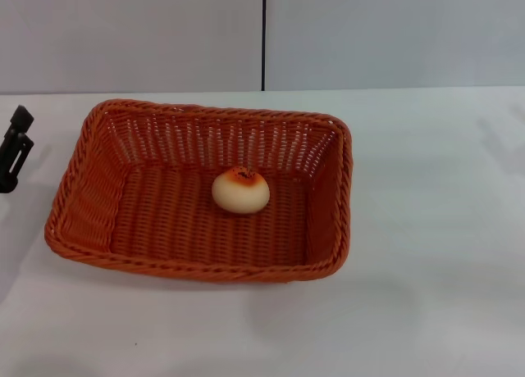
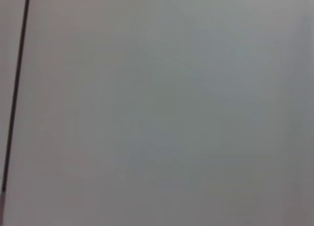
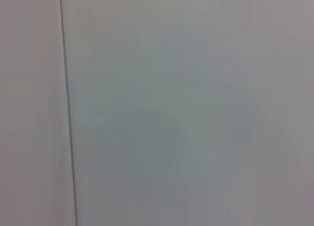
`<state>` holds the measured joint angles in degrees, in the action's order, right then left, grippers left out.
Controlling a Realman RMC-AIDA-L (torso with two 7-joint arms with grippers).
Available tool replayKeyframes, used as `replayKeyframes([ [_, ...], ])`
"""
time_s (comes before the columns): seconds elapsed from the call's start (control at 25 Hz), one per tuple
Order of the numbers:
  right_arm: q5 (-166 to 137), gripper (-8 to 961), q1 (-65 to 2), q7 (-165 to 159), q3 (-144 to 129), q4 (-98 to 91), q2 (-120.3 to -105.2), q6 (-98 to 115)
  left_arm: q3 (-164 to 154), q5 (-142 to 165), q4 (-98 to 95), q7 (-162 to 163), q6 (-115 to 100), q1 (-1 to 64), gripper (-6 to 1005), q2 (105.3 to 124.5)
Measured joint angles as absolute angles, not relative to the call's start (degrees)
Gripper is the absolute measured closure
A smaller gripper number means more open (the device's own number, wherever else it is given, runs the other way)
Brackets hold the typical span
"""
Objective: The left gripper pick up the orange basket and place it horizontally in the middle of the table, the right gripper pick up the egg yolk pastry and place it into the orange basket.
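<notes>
The orange basket (image 1: 90,229) lies lengthwise across the middle of the white table (image 1: 426,254) in the head view. Inside it, on the woven floor slightly toward the back, sits the egg yolk pastry (image 1: 240,190), cream-coloured with a browned top. My left gripper (image 1: 14,150) shows only as a black tip at the far left edge, well clear of the basket's left rim and holding nothing. The right gripper is out of view. Both wrist views show only plain pale surface with a thin dark seam.
A grey wall with a vertical dark seam (image 1: 263,37) stands behind the table. Bare tabletop lies to the right of the basket and along the front edge.
</notes>
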<state>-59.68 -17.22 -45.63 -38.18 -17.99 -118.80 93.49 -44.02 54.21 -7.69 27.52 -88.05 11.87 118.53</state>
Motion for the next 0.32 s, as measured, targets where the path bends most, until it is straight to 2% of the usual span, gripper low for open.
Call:
replayKeyframes([
  [0.32, -57.08, 266, -18.67, -40.16, -36.91, -11.67, -119.00, 93.64, -43.28, 54.09, -3.79, 21.75, -88.80, 12.33, 407, 118.73],
])
